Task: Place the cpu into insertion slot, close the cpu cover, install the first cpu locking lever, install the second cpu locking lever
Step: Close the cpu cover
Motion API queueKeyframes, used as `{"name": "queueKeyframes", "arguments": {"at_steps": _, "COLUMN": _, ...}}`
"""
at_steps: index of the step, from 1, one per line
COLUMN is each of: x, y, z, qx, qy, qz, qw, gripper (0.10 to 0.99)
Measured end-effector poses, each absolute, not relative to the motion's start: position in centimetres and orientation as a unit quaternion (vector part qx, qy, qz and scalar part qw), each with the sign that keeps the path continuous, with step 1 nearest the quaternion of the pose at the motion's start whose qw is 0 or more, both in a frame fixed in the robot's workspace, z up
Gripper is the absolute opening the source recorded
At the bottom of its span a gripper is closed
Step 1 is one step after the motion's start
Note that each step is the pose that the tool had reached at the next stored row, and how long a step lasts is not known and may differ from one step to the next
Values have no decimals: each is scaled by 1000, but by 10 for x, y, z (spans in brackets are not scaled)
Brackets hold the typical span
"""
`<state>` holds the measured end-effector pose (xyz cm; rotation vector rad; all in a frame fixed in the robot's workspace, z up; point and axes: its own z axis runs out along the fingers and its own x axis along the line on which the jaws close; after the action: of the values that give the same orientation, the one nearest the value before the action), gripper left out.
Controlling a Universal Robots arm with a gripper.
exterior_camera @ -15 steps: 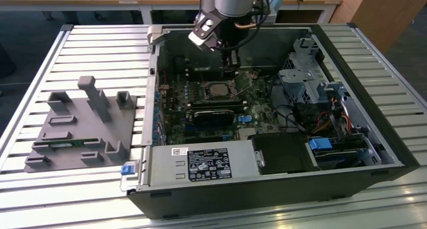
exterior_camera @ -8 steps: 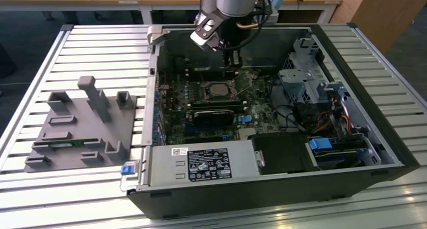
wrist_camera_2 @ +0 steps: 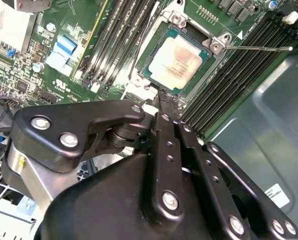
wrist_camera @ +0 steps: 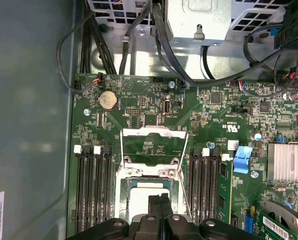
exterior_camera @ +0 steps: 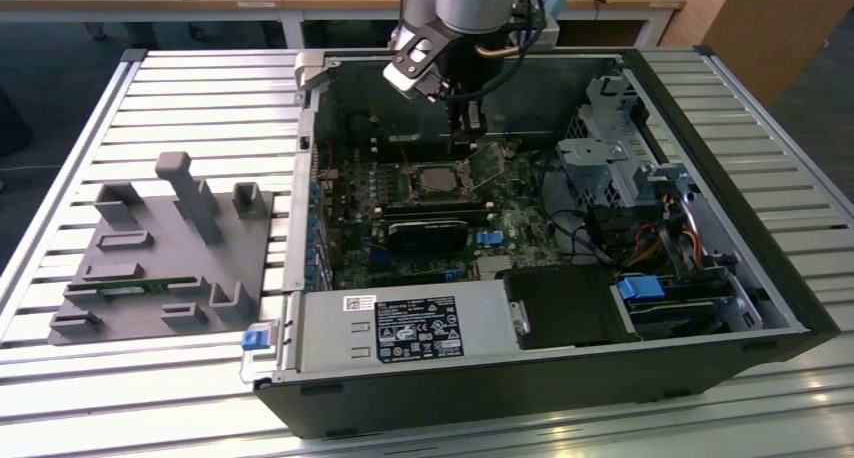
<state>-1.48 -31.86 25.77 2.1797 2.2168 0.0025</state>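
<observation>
Table: ridged silver slatted metal table [exterior_camera: 200, 98] carrying everything.
Left: grey moulded plastic fixture tray [exterior_camera: 160, 268] with upright posts, beside the case.
Case: open black metal computer case [exterior_camera: 534, 398], with a green motherboard [exterior_camera: 400, 208] flat inside.
Cpu: small square silver-grey cpu [wrist_camera_2: 177, 62] seated in its socket between rows of dark memory slots.
Cover: thin open-centred metal cpu cover [wrist_camera: 154, 131], raised off the cpu.
Lever: thin wire locking lever [wrist_camera_2: 258, 48], unlatched.
Gripper: black jointed gripper [wrist_camera_2: 164, 100], fingers pressed together on nothing, near the socket's edge.
Right: grey perforated drive cage [exterior_camera: 601, 158].
</observation>
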Motion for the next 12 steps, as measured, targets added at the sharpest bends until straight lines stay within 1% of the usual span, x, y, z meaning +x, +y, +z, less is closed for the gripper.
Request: {"name": "queueKeyframes", "arguments": {"at_steps": 12, "x": -10, "y": -319, "z": 258, "qx": 701, "qy": 713, "qz": 1, "qw": 16, "gripper": 110}}
